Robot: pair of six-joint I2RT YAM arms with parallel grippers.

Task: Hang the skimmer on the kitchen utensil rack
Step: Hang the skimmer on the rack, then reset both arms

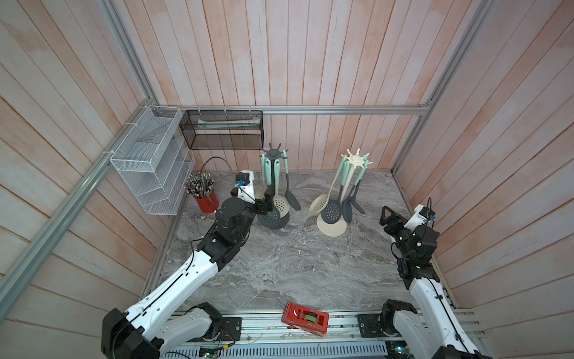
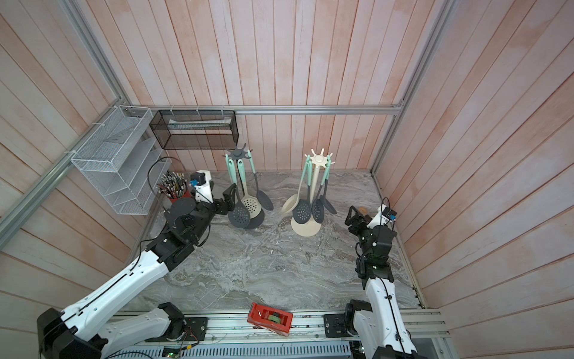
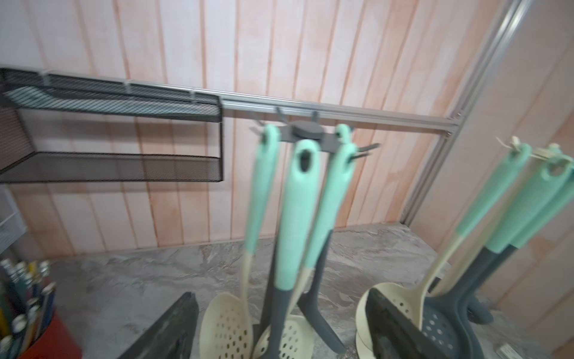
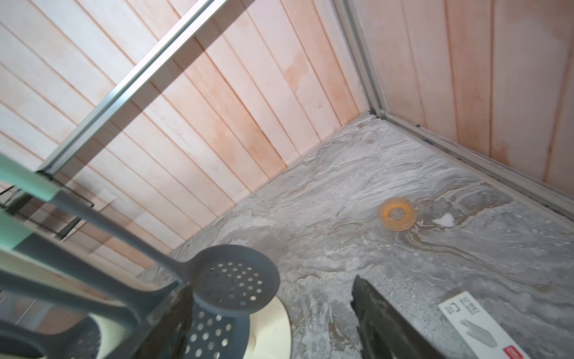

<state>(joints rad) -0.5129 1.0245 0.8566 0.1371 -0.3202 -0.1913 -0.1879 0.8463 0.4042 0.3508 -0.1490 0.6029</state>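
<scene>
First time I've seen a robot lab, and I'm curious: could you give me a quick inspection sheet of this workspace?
Surface: grey marbled tabletop.
Job's things: grey skimmer hangs on the dark rack beside a cream skimmer; cream rack nearby, loaded too.
Clutter: red tape dispenser at front edge; pencil cup; tape roll.
Tools: left tool open beside the skimmer, holding nothing; right tool open, empty.
Cables: black cable loops behind the left arm.
Surroundings: wood-panel walls; white wire shelf and black mesh basket on the frame.

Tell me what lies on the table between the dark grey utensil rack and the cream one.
Nothing: in both top views only bare marble table separates the dark grey rack from the cream rack.
</scene>
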